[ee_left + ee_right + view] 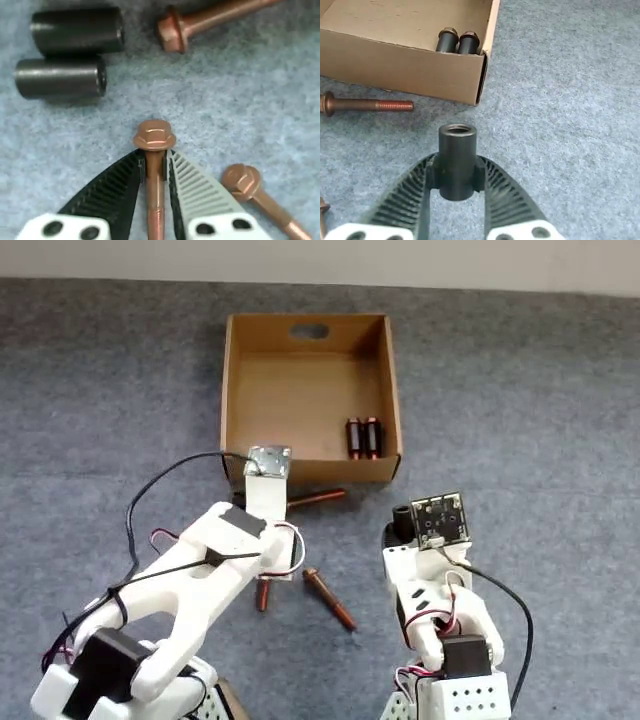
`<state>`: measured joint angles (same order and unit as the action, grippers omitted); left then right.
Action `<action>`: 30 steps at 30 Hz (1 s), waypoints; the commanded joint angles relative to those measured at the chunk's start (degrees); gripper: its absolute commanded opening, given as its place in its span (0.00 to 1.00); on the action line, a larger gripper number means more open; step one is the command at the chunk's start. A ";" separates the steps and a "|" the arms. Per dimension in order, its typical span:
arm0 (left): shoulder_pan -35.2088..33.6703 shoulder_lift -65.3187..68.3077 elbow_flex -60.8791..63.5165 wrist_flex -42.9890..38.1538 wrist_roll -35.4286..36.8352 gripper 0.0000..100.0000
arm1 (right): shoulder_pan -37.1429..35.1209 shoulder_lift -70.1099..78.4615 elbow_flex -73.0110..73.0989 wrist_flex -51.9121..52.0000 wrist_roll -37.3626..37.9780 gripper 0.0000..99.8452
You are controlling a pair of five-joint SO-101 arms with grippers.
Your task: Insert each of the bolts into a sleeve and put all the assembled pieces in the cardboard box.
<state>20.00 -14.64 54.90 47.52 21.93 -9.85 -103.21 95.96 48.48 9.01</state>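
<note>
My left gripper (pixel 156 157) is shut on the shank of a copper bolt (pixel 154 137), just below its hex head, low over the grey carpet. Two black sleeves (pixel 75 30) (pixel 60 77) lie side by side beyond it. In the high view that bolt (pixel 263 593) pokes out from under the left arm. My right gripper (pixel 456 167) is shut on a black sleeve (pixel 456 150), whose threaded bore faces the camera. The sleeve (pixel 401 513) hangs in front of the cardboard box's (pixel 235 390) near right corner. Two assembled pieces (pixel 363 437) lie in the box's near right corner.
A loose bolt (pixel 315 498) lies along the box's front wall. Another bolt (pixel 330 600) lies between the two arms, close to my left gripper. Open carpet spreads to the right of the box and the right arm.
</note>
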 commanded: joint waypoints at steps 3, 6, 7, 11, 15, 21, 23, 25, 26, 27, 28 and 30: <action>0.22 -0.04 -6.37 9.05 -6.15 0.07 | 0.57 -1.10 1.45 0.31 -0.09 0.01; -0.04 -0.04 -6.29 10.11 -2.73 0.15 | 0.57 -1.10 1.45 0.31 -0.09 0.01; -0.04 0.04 -6.29 10.11 -1.23 0.17 | 0.57 -1.10 1.45 0.31 -0.09 0.01; 0.04 0.04 -6.29 9.76 2.46 0.21 | 0.57 -1.10 1.45 0.31 -0.09 0.01; 0.04 0.04 -6.02 9.67 2.55 0.17 | 0.57 -1.10 1.45 0.31 -0.09 0.01; 0.04 0.04 -2.68 9.14 2.55 0.08 | 0.57 -1.10 1.45 0.31 -0.09 0.01; 0.04 0.04 -2.59 8.00 2.55 0.07 | 0.57 -1.10 1.45 0.31 -0.09 0.01; 0.13 0.04 -2.59 7.21 2.55 0.07 | 0.57 -1.10 1.45 0.31 -0.09 0.01; 0.22 0.04 -2.59 6.51 2.55 0.07 | 0.57 -1.10 1.45 0.31 -0.09 0.01; 0.22 0.13 -2.51 5.98 2.55 0.07 | 0.57 -1.10 1.45 0.31 -0.09 0.01; 0.22 0.13 -2.51 5.54 2.55 0.07 | 0.57 -1.10 1.45 0.31 -0.09 0.01; 0.31 1.54 -2.07 4.84 2.64 0.07 | 0.57 -1.10 1.45 0.31 -0.09 0.01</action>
<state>19.74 -14.29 52.53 54.02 24.04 -9.85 -103.21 95.96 48.48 9.01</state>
